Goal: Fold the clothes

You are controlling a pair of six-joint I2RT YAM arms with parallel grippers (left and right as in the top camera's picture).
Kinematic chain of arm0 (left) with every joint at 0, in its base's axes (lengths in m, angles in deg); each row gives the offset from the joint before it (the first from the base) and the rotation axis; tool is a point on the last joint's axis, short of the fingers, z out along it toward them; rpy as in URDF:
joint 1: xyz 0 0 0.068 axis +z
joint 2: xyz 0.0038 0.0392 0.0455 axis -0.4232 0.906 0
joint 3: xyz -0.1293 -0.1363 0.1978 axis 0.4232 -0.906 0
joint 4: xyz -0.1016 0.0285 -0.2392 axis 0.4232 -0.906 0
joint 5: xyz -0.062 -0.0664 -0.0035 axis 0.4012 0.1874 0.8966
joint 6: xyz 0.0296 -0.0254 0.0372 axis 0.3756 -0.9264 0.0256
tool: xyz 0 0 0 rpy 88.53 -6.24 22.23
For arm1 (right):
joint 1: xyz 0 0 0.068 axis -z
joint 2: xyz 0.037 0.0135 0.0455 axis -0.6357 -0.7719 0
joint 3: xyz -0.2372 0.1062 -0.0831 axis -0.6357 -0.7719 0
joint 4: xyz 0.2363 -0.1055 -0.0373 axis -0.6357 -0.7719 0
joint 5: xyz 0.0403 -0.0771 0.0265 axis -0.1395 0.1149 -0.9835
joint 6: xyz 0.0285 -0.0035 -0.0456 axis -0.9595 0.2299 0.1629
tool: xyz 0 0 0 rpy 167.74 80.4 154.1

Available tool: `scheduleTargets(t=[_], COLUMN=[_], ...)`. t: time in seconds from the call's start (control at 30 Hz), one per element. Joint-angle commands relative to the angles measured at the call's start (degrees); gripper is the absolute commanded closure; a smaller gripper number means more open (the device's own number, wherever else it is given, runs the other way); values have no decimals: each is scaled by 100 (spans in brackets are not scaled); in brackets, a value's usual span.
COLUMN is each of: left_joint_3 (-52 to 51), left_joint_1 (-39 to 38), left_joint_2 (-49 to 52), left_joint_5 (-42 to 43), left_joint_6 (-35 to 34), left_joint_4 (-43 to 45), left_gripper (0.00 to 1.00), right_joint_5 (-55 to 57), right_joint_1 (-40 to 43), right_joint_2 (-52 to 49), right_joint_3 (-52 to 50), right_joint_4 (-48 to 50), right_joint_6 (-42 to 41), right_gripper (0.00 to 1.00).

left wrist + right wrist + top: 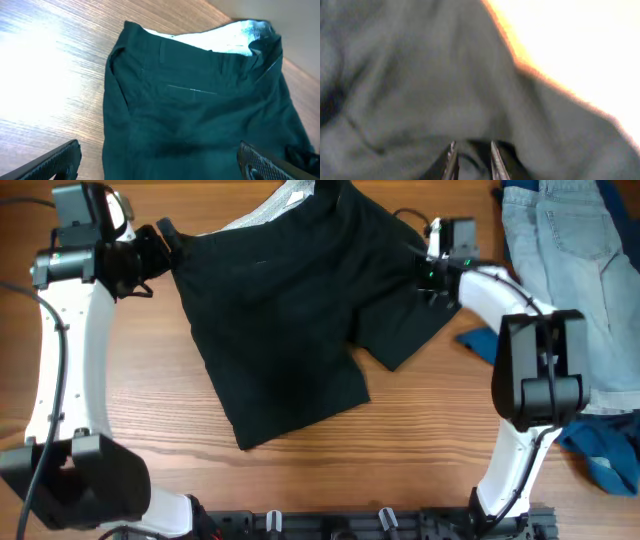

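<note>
Matt black cloth shorts [290, 330], pale woven waistband lining [215, 42], smooth wood-grain desk [420, 460] with a light sheen, faded blue denim [570, 250] at the right edge, glossy white plastic arm shells [72, 350].

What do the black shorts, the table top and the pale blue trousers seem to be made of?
Black cloth shorts: likely matte woven cotton; stitched seams, soft creases.
Brown table top: wood or wood-look laminate; straight grain, slight sheen.
Pale blue trousers: probably denim; faded, heavy seams.

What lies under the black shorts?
Wooden table shows along the edges of the black shorts, so they seem to lie straight on it. Anything flat beneath the fabric is covered and cannot be seen.
</note>
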Motion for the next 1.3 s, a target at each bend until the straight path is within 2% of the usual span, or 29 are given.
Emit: scheduleTargets(t=[0.0, 0.03, 0.07, 0.13, 0.33, 0.43, 0.5, 0.6, 0.7, 0.83, 1.0, 1.13, 1.27], left_joint_3=[4, 4, 4, 4, 4, 4, 4, 4, 4, 4, 4, 4, 4], left_joint_1=[-142, -184, -219, -221, 256, 649, 922, 1130, 1351, 1803, 2299, 2378, 2378], left_joint_2=[146, 149, 157, 190, 570, 1008, 1187, 1207, 1207, 1207, 1207, 1207, 1207], left_joint_5=[9, 7, 4, -68, -146, -170, -168, -168, -199, -254, -254, -254, -256], left_joint_6=[219, 221, 221, 219, 201, 203, 199, 199, 195, 201, 201, 201, 203], left_joint_4=[144, 142, 138, 133, 31, 175, 247, 424, 887, 1351, 1193, 1180, 1178], left_gripper=[1, 0, 0, 0, 0, 0, 0, 0, 0, 0, 0, 0, 0], right_joint_5=[-1097, -1283, -1281, -1351, -1790, -1657, -1123, -1102, -986, -251, 719, 892, 1088], right_joint_1=[-122, -302, -516, -1086, -2400, -3187, -3722, -4044, -4367, -4951, -5587, -6000, -6188], right_joint_2=[107, 160, 203, 262, 243, 232, 232, 232, 232, 232, 232, 232, 210], right_joint_3=[1600, 2140, 2428, 2618, 2457, 2312, 1735, 890, 494, 485, 485, 485, 485], right_joint_4=[-1329, -2096, -2638, -3526, -4264, -4162, -3915, -3650, -3373, -2933, -2719, -2459, -2494], right_joint_6=[238, 479, 686, 623, 129, -83, -240, -330, -216, 70, 520, 577, 859], right_gripper=[65, 59, 48, 39, 35, 31, 28, 29, 29, 28, 26, 21, 25])
